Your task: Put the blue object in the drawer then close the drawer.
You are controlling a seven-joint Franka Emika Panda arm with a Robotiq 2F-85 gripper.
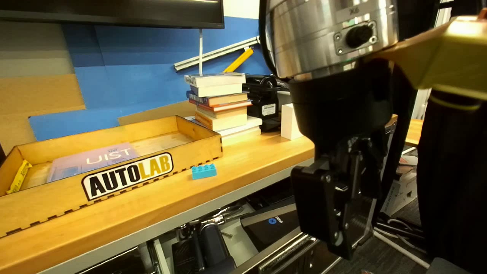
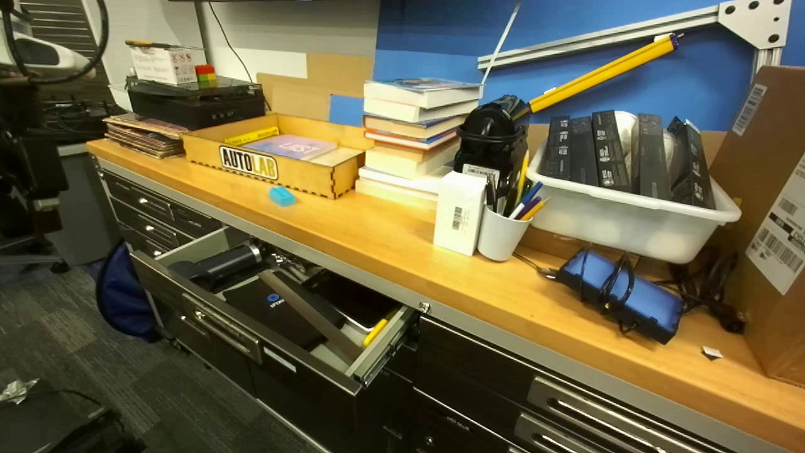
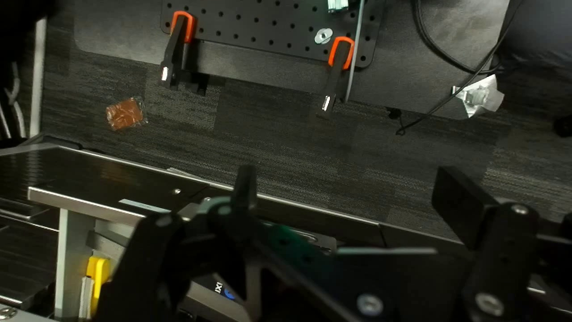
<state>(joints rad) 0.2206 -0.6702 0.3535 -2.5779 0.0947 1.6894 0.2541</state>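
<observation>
The blue object is a small light-blue block [image 1: 204,171] on the wooden worktop, close to the front of the AUTOLAB tray. It also shows in an exterior view [image 2: 282,196] and is out of view in the wrist view. The black drawer [image 2: 308,384] is pulled open below the worktop; its inside shows in an exterior view [image 1: 243,243] and its rim in the wrist view [image 3: 89,205]. My gripper [image 3: 353,197] is open, with nothing between its fingers. It hangs away from the block, pointing down [image 1: 342,232], and is partly cut off in an exterior view [image 2: 38,201].
The drawer holds a black box [image 2: 270,308], a dark cylindrical tool [image 2: 226,264] and a yellow-handled item [image 2: 375,332]. The wooden tray [image 1: 198,146], a book stack [image 1: 220,110] and a white box [image 2: 459,214] stand on the worktop. A table with orange clamps [image 3: 183,27] is nearby.
</observation>
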